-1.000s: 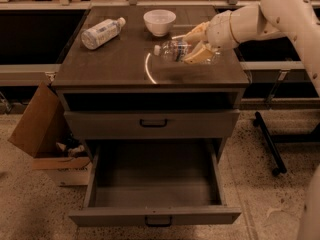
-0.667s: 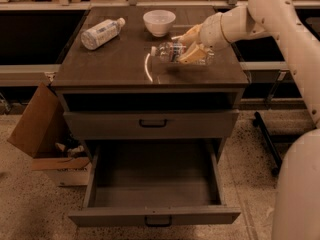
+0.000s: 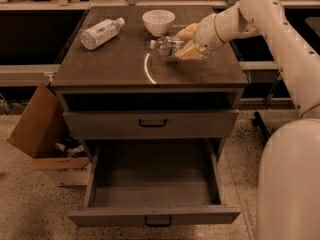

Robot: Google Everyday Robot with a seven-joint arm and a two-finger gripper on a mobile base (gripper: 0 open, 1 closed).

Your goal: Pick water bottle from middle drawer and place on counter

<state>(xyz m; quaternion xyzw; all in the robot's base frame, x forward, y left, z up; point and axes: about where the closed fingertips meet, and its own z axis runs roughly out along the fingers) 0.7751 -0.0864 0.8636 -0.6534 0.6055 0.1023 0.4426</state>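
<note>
The water bottle, small, clear and crinkly with a white cap pointing left, lies sideways low over the counter, just in front of the white bowl. My gripper reaches in from the right and is opening at the bottle's base end, its tan fingers around it. I cannot tell whether the bottle touches the counter. The middle drawer stands pulled out below, its tray empty, with a dark bar handle on its front.
A larger pale bottle with a white label lies at the counter's back left. A white bowl stands at the back centre. A closed taller drawer sits under the counter. A cardboard box stands on the floor at left. My arm's body fills the right.
My gripper has moved a little to the left over the counter with the water bottle in it. More of my arm now shows at the lower right.
</note>
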